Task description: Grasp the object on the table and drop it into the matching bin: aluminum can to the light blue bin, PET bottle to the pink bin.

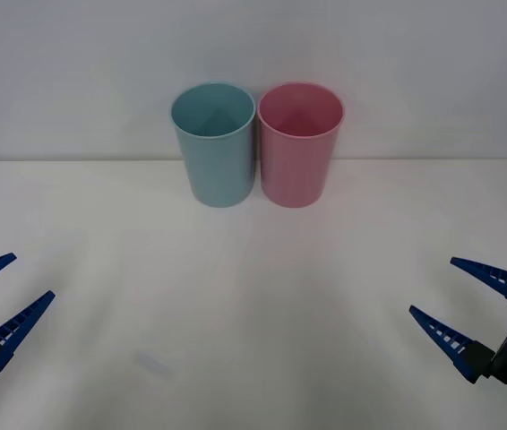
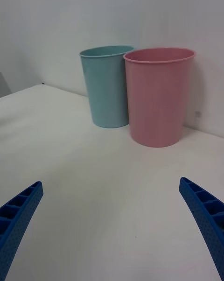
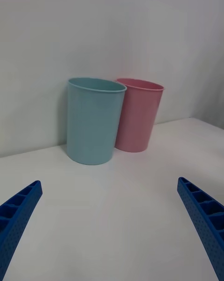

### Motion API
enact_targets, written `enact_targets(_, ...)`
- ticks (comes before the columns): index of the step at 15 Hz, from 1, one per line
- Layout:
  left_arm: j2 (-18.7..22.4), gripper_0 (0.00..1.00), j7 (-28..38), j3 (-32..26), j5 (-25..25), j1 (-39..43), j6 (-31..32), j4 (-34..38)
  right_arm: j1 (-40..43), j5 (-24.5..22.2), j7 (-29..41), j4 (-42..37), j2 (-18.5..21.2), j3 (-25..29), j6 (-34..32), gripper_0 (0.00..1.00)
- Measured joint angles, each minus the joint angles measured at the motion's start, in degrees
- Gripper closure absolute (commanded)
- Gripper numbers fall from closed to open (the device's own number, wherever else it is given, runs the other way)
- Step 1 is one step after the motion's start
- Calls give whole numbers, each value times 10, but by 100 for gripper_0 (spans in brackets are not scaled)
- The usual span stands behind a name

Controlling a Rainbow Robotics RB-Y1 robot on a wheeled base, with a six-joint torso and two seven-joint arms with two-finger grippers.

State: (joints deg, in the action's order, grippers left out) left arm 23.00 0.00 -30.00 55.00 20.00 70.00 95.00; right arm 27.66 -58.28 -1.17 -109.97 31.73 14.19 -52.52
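- Left gripper (image 1: 12,278): well above the near left edge of the table (image 1: 253,358), blue ribbed fingers (image 1: 21,324) spread wide, nothing between them. Arm behind it cut off by the frame edge.
- Right gripper (image 1: 433,287): well above the near right edge, mirror of the left, fingers (image 1: 442,336) spread wide and empty. Black wrist block behind it, partly cut off at the corner.
- Both grippers sit well apart from each other, with bare white tabletop between them.
- Ahead of both grippers, far across the table and near the back wall: the light blue bin (image 1: 214,148) and the pink bin (image 1: 299,148), upright, side by side, rims touching or nearly so; cannot tell which.
- Light blue bin lies on the left gripper's side, pink bin on the right gripper's side; each is well apart from its gripper.
- Bins: tall, round, tapered toward the base, plain plastic, smooth rims, equal height. Open tops face the front camera; interiors shadowed, contents hard to make out.
- Left wrist view: own fingers (image 3: 18,215) spread at the corners; light blue bin (image 3: 93,122) nearer, pink bin (image 3: 140,117) partly hidden behind it.
- Right wrist view: own fingers (image 2: 205,215) spread; pink bin (image 2: 158,99) nearer, covering one side of the light blue bin (image 2: 105,87).
- Faint grey smudge (image 1: 153,363) on the table just ahead of the left gripper, inward; too dim to identify.
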Motion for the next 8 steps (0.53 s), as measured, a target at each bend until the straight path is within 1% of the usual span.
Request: enact_targets(8, 0, 0, 0, 0, 0, 0, 0, 0, 4, -1, 6, 0, -11, 2, -9, 0)
